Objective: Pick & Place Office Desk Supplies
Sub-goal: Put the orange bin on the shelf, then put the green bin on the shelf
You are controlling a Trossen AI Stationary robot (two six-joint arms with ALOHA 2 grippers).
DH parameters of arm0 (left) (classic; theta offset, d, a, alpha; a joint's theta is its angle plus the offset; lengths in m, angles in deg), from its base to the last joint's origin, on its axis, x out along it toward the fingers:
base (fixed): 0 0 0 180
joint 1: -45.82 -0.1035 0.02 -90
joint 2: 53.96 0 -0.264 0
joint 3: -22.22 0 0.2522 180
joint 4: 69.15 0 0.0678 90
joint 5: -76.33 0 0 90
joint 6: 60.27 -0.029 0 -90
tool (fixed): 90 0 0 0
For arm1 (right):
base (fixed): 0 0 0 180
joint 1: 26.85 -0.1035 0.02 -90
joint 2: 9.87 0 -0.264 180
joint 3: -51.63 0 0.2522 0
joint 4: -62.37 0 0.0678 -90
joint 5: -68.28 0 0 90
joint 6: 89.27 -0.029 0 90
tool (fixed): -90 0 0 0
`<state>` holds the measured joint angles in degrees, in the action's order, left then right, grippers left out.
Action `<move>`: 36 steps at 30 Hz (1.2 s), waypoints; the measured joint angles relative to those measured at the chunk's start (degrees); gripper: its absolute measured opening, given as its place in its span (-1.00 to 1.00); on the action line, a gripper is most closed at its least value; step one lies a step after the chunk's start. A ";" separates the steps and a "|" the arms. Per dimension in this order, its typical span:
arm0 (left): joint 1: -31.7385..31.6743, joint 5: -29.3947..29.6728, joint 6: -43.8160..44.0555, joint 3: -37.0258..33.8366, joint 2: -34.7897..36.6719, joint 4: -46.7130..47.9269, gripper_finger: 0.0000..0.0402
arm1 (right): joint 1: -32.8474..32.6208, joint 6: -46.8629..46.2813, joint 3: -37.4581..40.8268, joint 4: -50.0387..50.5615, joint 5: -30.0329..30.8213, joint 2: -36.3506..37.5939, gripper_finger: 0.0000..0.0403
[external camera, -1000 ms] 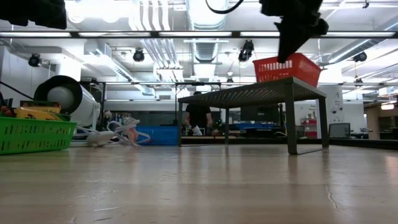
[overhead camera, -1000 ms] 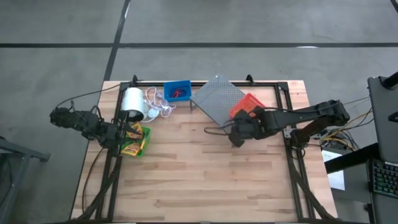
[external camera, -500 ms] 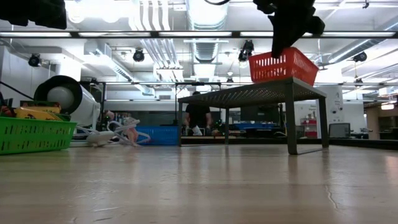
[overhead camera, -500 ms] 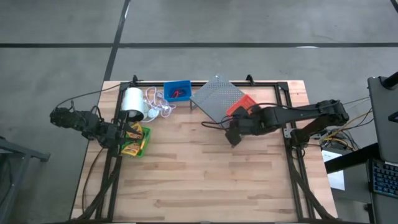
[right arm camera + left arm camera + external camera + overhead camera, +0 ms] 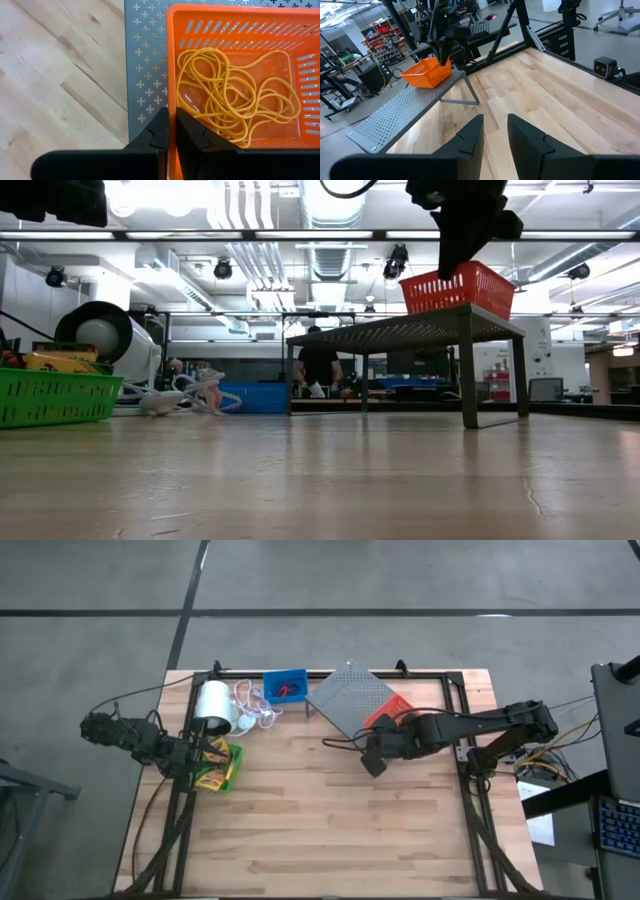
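High view: right gripper (image 5: 372, 762) at the near edge of the grey perforated rack (image 5: 350, 700), beside the red-orange bin (image 5: 389, 708) sitting on the rack's right part. Left gripper (image 5: 195, 755) parked over the table's left edge, at the green bin (image 5: 226, 769) holding two yellow-and-green crayon boxes (image 5: 211, 777). White lamp (image 5: 213, 703) just behind the green bin, white cord (image 5: 255, 708) trailing right toward the blue bin (image 5: 285, 686) at the table's far edge; something red and blue inside that bin, too small to name.

Right wrist view: right fingers (image 5: 159, 132) pinched together on the rim of the red-orange bin (image 5: 295, 145), one inside the wall, one outside over the rack (image 5: 147, 60). Tangle of yellow rubber bands (image 5: 232, 95) loose on the bin floor. Bare wooden table (image 5: 55, 85) beyond the rack edge.

Low view: red-orange bin (image 5: 460, 288) on top of the rack (image 5: 400, 332), one side slightly raised, right gripper (image 5: 465, 240) reaching down onto it from above. Green bin (image 5: 50, 395) at far left with the white lamp (image 5: 105, 335) behind it.

Left wrist view: left fingers (image 5: 470, 140) held part way apart, nothing between them, pointing across the table (image 5: 560, 100) toward the rack (image 5: 405, 112) and red-orange bin (image 5: 427, 72).
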<state>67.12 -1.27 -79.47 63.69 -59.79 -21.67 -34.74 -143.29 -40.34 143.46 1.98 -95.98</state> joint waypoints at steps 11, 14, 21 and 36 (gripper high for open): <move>0.01 0.00 -0.02 0.00 0.00 0.01 -0.55 | -0.10 -1.03 0.00 0.15 0.25 0.00 -0.93; 0.02 0.00 -0.02 0.00 -0.01 0.01 -0.55 | -0.10 -0.84 0.00 0.15 0.27 0.00 -0.89; 0.02 0.00 -0.01 0.00 -0.01 0.01 -0.55 | -0.12 0.34 0.02 0.06 0.51 -0.27 -0.66; 0.02 0.00 0.00 0.00 -0.01 0.00 -0.55 | -1.46 11.15 -8.50 -0.96 2.37 -0.20 -0.55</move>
<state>67.14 -1.27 -79.47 63.69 -59.80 -21.66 -36.20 -132.14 -48.84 142.50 4.34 -96.18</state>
